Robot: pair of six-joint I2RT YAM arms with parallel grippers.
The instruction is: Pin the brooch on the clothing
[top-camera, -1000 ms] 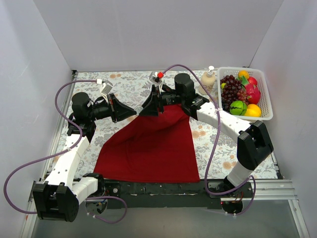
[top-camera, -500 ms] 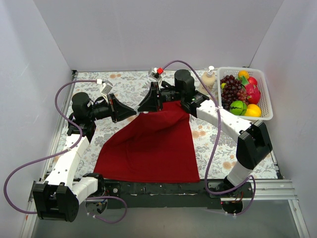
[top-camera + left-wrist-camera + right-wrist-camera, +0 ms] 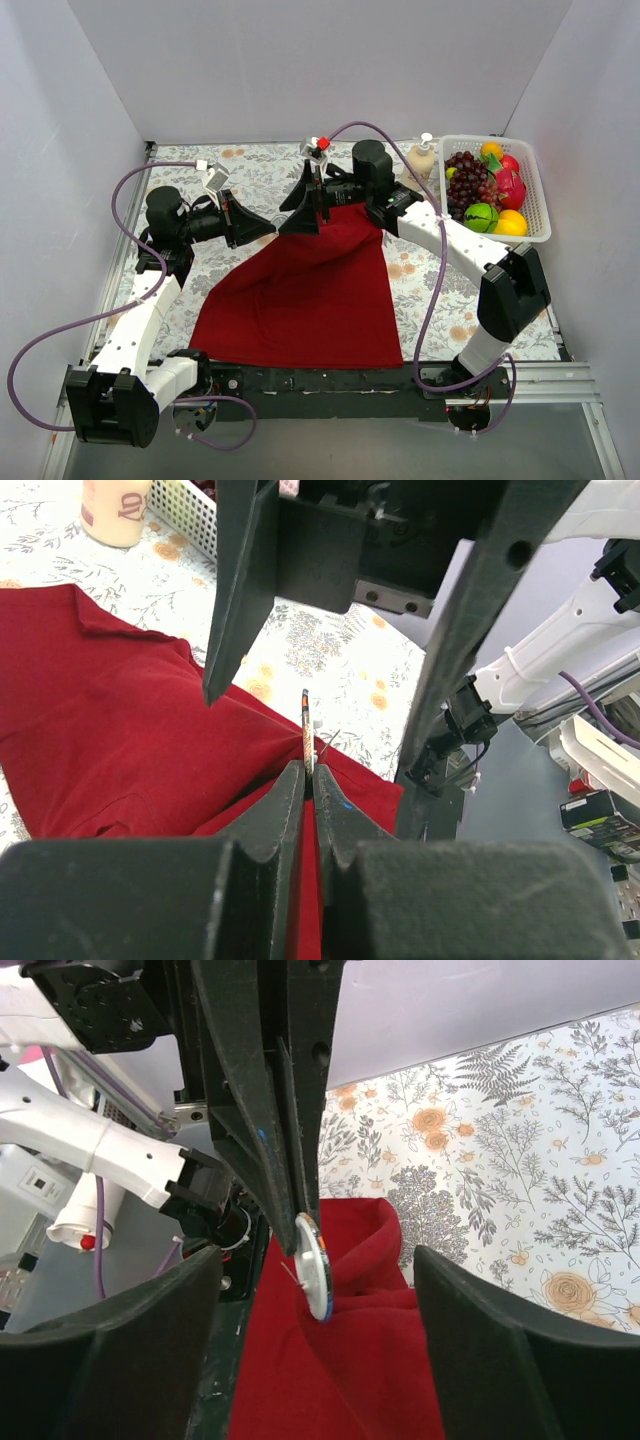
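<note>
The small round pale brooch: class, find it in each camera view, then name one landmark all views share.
Left wrist: the small round pale brooch is edge-on at centre, pinched in the left gripper.
Right wrist: lower centre, its face partly showing.
Top external: too small to make out, at that gripper's tip.
Shared landmark: the dark red T-shirt.

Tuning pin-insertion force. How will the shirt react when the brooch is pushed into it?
Probably floppy: the T-shirt drapes in folds and tents up toward the left gripper. Likely yields instead of resisting the brooch; the right gripper is open, bracing nothing.
</note>
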